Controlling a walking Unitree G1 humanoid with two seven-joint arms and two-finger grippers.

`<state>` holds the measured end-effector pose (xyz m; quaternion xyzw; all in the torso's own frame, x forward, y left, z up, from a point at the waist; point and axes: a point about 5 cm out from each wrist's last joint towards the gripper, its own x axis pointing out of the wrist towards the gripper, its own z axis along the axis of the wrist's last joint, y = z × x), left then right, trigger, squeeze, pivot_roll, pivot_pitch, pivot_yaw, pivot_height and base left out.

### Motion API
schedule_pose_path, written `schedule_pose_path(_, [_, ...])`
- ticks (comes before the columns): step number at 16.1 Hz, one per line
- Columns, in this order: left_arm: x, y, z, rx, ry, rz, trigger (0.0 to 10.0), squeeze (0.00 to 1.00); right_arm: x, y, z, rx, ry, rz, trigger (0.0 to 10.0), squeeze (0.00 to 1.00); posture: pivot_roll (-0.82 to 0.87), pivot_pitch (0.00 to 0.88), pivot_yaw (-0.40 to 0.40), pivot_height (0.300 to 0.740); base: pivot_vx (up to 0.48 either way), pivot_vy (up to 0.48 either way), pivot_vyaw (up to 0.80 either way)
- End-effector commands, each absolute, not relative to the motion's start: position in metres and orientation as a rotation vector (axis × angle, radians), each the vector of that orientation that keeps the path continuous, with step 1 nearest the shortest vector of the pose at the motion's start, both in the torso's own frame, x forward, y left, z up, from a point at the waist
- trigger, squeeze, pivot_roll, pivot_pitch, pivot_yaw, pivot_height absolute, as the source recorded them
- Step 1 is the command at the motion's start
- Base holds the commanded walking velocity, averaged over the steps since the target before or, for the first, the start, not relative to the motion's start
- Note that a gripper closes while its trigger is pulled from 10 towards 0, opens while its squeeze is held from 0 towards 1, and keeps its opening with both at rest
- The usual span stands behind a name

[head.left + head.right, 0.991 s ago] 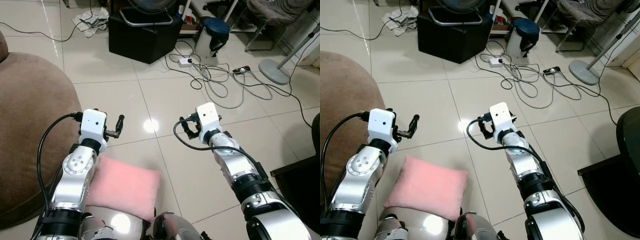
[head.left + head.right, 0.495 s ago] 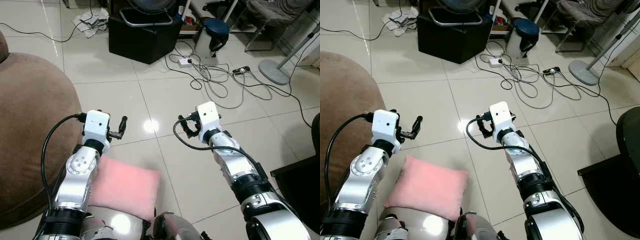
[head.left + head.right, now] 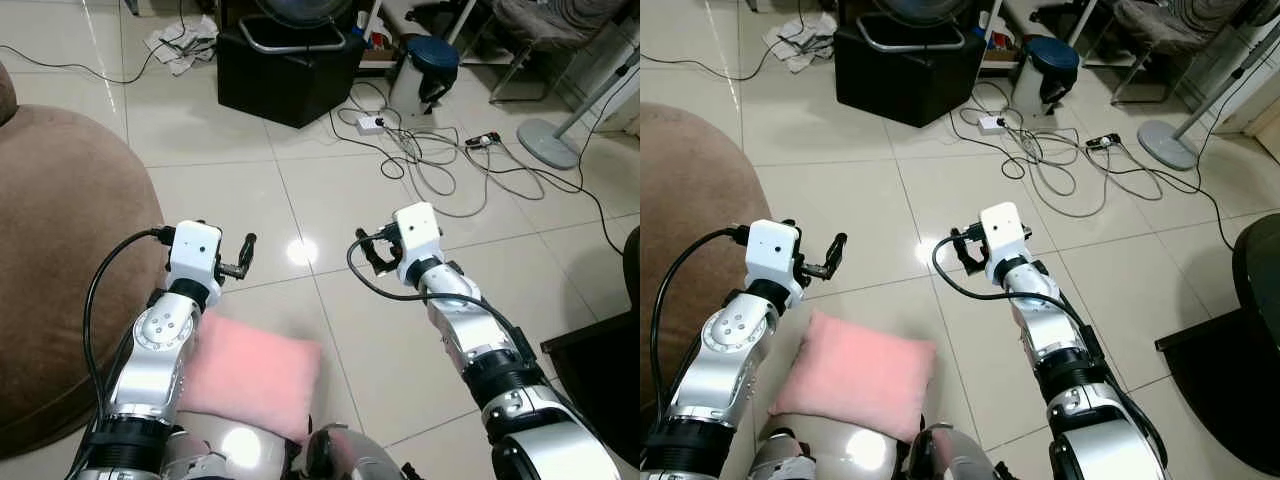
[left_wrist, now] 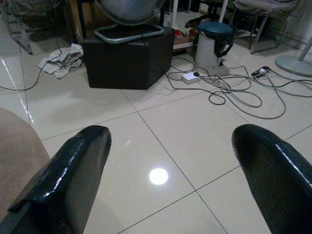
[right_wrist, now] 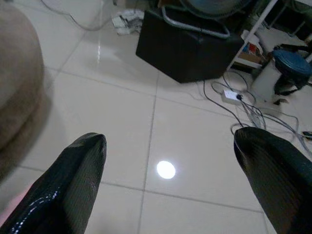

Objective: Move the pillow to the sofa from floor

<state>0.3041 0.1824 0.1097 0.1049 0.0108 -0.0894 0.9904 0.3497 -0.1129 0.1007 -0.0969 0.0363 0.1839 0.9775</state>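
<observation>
Here, nearest to us, the pink pillow (image 3: 250,372) lies flat on the tiled floor (image 3: 330,210) just in front of the robot's body, partly under the left forearm and close beside the brown sofa (image 3: 60,250), which rises on the robot's left. We read its long axis as running roughly left to right across the view and slightly skewed, so that one corner points forward and to the right; its broad face is up.

Above and just beyond it, the left pincer (image 3: 243,257) hangs over bare tile with its fingers spread wide, holding nothing; the right pincer (image 3: 368,254) hangs level with it, well apart to the right, likewise spread and empty. Neither touches the pillow.

We judge the step in hand to be the reach for the pillow, not yet begun. To do it well, we would bring the pincers back and down, since the pillow sits nearer than both; take it by one short edge or by opposite edges across the long axis, and bite deep into the soft filling so it does not slip on the lift toward the sofa.

Farther off lie a tangle of cables (image 3: 440,165), a black box (image 3: 285,70) and a fan base (image 3: 548,140)
</observation>
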Motion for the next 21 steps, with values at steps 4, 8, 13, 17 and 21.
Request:
schedule_pose_path(4, [0.3042, 0.1739, 0.1079, 0.205, 0.022, -0.207, 10.0, 0.00, 0.3468, -0.1241, 0.0963, -0.194, 0.082, 0.347, 10.0, 0.00, 0.10, 0.191, -0.231, 0.740, 0.000, 0.000, 0.00])
schedule_pose_path(8, [0.3034, 0.1715, 0.1087, 0.208, 0.015, -0.223, 10.0, 0.00, 0.3455, -0.1249, 0.0930, -0.205, 0.101, 0.354, 10.0, 0.00, 0.10, 0.194, -0.230, 0.740, 0.000, -0.120, 0.00])
schedule_pose_path(13, [0.3029, 0.1702, 0.1128, 0.215, -0.012, -0.238, 10.0, 0.00, 0.3428, -0.1225, 0.0915, -0.206, 0.101, 0.370, 10.0, 0.00, 0.09, 0.198, -0.232, 0.740, 0.000, -0.480, 0.00])
schedule_pose_path(17, [0.3025, 0.1691, 0.1130, 0.214, -0.018, -0.238, 10.0, 0.00, 0.3406, -0.1225, 0.0888, -0.209, 0.111, 0.377, 10.0, 0.00, 0.09, 0.202, -0.236, 0.740, 0.000, -0.480, 0.00])
schedule_pose_path(21, [0.3028, 0.1682, 0.1133, 0.225, -0.024, -0.242, 10.0, 0.00, 0.3389, -0.1206, 0.0877, -0.210, 0.115, 0.389, 10.0, 0.00, 0.09, 0.201, -0.238, 0.740, 0.000, -0.472, 0.00])
